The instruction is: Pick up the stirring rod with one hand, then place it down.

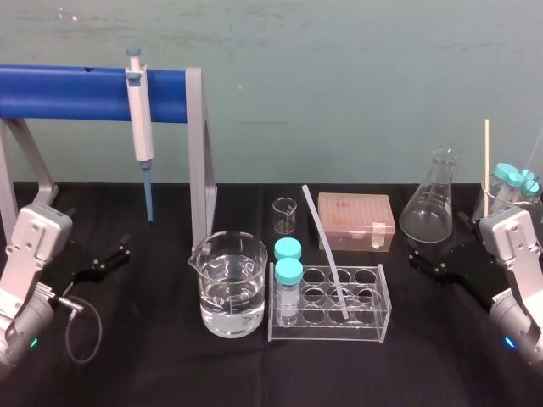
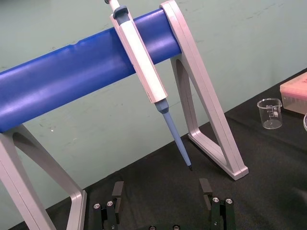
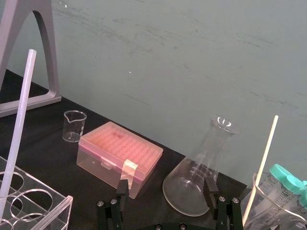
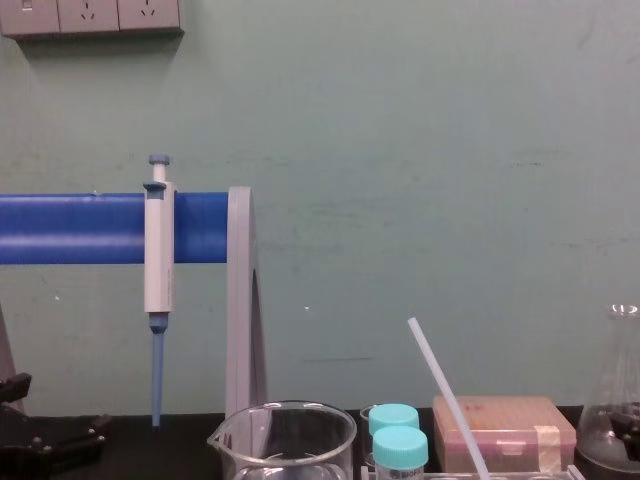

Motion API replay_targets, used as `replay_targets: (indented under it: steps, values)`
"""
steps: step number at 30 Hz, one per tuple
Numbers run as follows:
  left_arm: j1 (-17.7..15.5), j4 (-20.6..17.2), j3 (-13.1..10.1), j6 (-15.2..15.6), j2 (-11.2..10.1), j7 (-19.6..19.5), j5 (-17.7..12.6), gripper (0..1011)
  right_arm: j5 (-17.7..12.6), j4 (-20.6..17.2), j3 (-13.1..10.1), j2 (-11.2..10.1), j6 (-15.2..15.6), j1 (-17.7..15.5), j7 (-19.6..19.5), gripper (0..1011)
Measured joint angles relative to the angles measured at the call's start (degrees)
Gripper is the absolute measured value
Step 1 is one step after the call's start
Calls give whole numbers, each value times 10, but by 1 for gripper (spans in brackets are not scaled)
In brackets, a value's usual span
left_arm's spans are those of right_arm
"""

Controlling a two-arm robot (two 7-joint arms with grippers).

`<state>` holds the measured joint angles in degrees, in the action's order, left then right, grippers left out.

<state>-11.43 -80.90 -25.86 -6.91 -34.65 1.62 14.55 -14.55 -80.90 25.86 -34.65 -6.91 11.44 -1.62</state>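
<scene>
Head view: the rod [image 1: 325, 254] leans in a clear rack [image 1: 331, 332], so its top end stands free to grasp. It is between the grippers, nearer the right gripper [image 1: 437, 254]. The left gripper [image 1: 103, 259] rests well apart on the black counter [image 1: 153, 365].
Left wrist view: jaws wide, empty.
Right wrist view: jaws wide, empty.
Chest view: pale green wall [image 4: 450, 150] behind.

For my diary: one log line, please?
translucent white stirring rod: leaning in clear tube rack; left gripper: open, parked; right gripper: open, parked
</scene>
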Motion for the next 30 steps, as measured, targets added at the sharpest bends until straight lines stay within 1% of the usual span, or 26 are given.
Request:
replay_targets:
  steps: [30]
  values:
    - [0,0,0,0,0,0,0,1000,0,0,0,0,0,0,0,1003]
